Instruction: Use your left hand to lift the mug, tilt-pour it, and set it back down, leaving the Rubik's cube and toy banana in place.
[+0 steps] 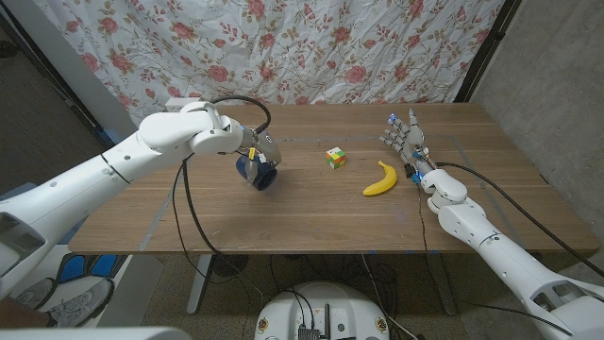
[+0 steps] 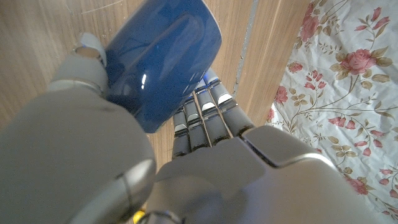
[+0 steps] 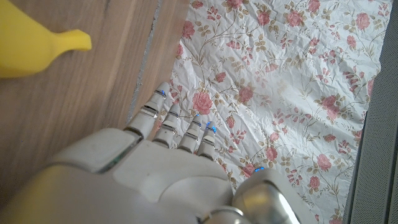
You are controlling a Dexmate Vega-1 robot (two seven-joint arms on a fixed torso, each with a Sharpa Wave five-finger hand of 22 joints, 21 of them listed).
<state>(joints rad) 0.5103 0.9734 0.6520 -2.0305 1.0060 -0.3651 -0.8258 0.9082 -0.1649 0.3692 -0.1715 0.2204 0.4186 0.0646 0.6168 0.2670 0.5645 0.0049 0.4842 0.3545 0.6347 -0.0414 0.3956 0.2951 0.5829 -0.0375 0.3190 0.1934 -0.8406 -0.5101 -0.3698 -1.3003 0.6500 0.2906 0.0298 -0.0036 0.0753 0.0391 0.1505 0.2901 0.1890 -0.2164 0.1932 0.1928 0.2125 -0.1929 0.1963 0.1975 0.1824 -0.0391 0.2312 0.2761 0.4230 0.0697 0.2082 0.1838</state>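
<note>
My left hand grips the blue mug and holds it tilted above the table, left of centre. In the left wrist view the mug lies on its side in the hand, with the fingers wrapped round it. The Rubik's cube sits on the table to the right of the mug. The yellow toy banana lies further right, and its tip shows in the right wrist view. My right hand stands beside the banana with its fingers straight and holds nothing.
A floral cloth hangs behind the table's far edge. Black cables loop from the left arm down over the tabletop. The right forearm lies across the table's right front corner.
</note>
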